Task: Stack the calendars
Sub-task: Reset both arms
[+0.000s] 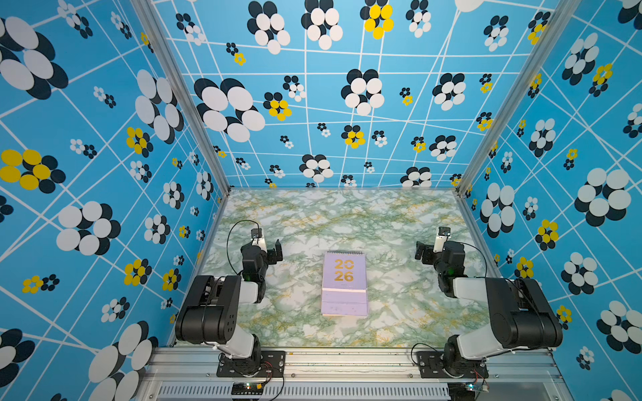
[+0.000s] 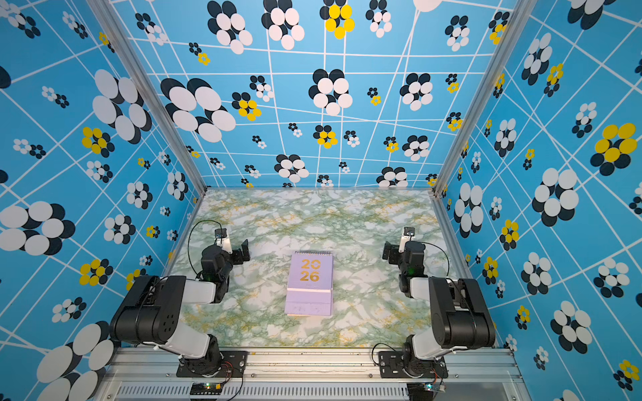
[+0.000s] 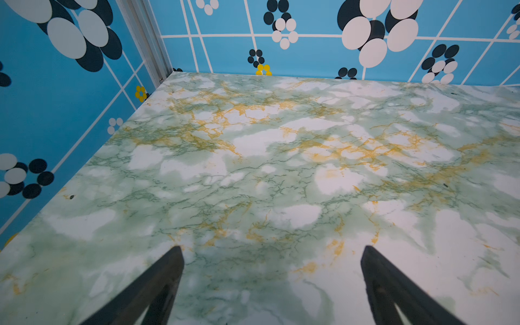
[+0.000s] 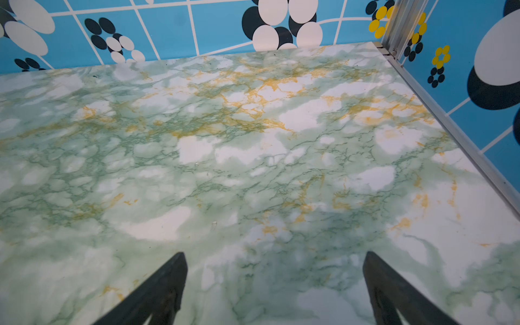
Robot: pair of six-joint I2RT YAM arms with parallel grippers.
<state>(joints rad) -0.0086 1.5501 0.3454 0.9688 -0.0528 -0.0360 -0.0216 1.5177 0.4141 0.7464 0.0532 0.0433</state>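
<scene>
The calendars (image 1: 344, 283) (image 2: 309, 283) lie in one pile at the middle of the marble table. A lilac one with a gold "2026" cover and a spiral along its far edge is on top, and thin peach edges show lower in the pile. My left gripper (image 1: 269, 249) (image 2: 237, 250) hangs open to the left of the pile, well apart from it. To the pile's right, my right gripper (image 1: 425, 251) (image 2: 391, 250) is open too. In the wrist views the left gripper (image 3: 271, 249) and right gripper (image 4: 275, 254) have only bare table between their fingers. The pile is out of both wrist views.
The green and gold marble table (image 1: 312, 215) is enclosed by blue flowered walls on three sides, with aluminium posts (image 1: 215, 173) at the back corners. Both arm bases sit on the metal rail (image 1: 347, 361) along the front edge.
</scene>
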